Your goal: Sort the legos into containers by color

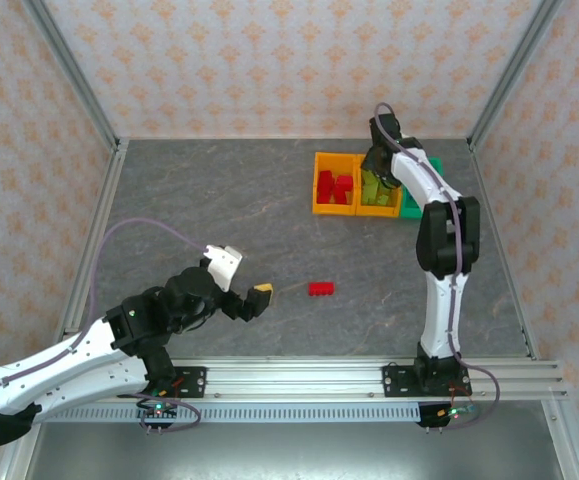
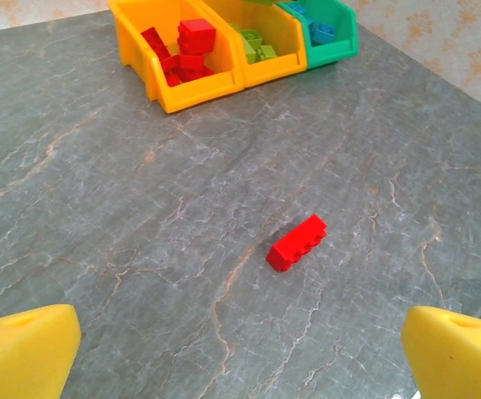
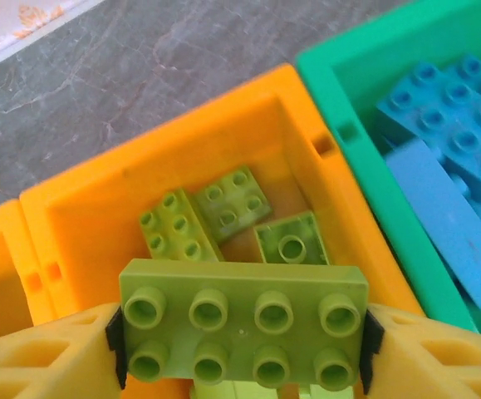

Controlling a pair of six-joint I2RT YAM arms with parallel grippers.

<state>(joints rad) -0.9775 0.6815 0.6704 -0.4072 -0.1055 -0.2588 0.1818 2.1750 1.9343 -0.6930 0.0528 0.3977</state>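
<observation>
Right wrist view: opening right jaws to release lime brick [image 3: 242, 324] at its short ends, hovering over middle orange bin [image 3: 82, 216]. Holding left jaws spread wide, facing lone red brick [image 2: 296, 242] lying mid-desk [image 2: 99, 208]. Judging red brick light, rigid, slick; advising pinching across long flat sides.

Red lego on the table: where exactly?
In the top view the red lego lies alone mid-table, just right of the left gripper, far from the bins.

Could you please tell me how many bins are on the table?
3, in one row: the left orange bin holds red bricks, the middle orange bin holds lime green bricks, and the green bin at the right end holds blue bricks.
</observation>
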